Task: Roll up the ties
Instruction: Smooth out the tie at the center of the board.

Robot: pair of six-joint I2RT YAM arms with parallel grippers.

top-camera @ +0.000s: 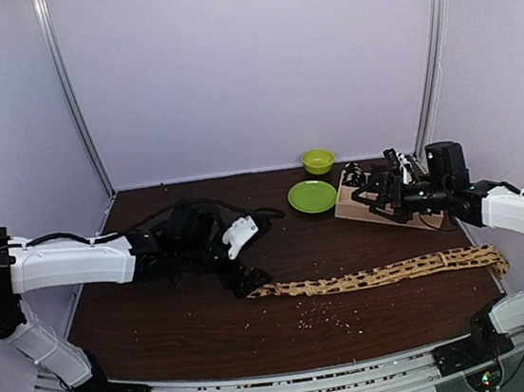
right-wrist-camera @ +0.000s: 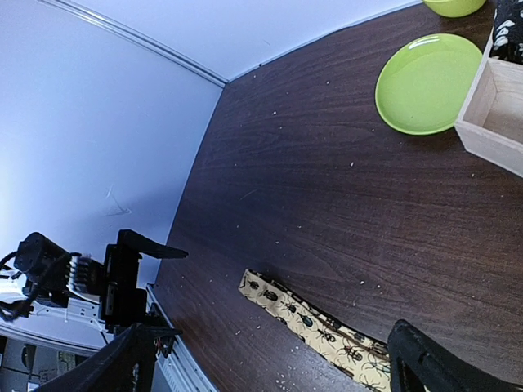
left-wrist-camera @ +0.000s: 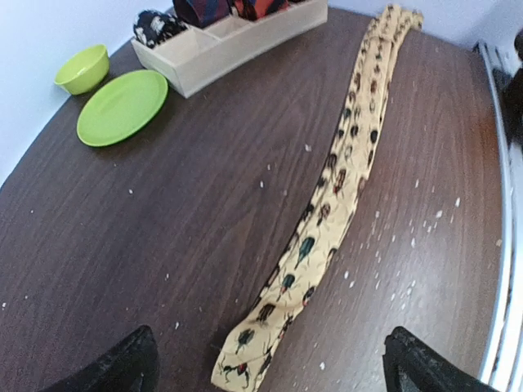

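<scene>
A long tan tie [top-camera: 377, 276] with dark spots lies flat across the table, its right end folded back. My left gripper [top-camera: 248, 280] hovers over the tie's left end. In the left wrist view the tie [left-wrist-camera: 331, 204] runs away from the open left gripper [left-wrist-camera: 270, 363], its tip between the spread fingers [left-wrist-camera: 122, 367], nothing gripped. My right gripper [top-camera: 369, 192] is open, up by the wooden tray [top-camera: 350, 208]. The right wrist view looks out across the table from the right gripper [right-wrist-camera: 274, 367]. Rolled ties [left-wrist-camera: 159, 24] sit in the tray [left-wrist-camera: 229, 45].
A green plate [top-camera: 312, 196] and a small green bowl [top-camera: 318, 160] sit left of the tray at the back. Light crumbs [top-camera: 329, 317] dot the dark wood in front of the tie. Walls close in the back and sides; a metal rail runs along the near edge.
</scene>
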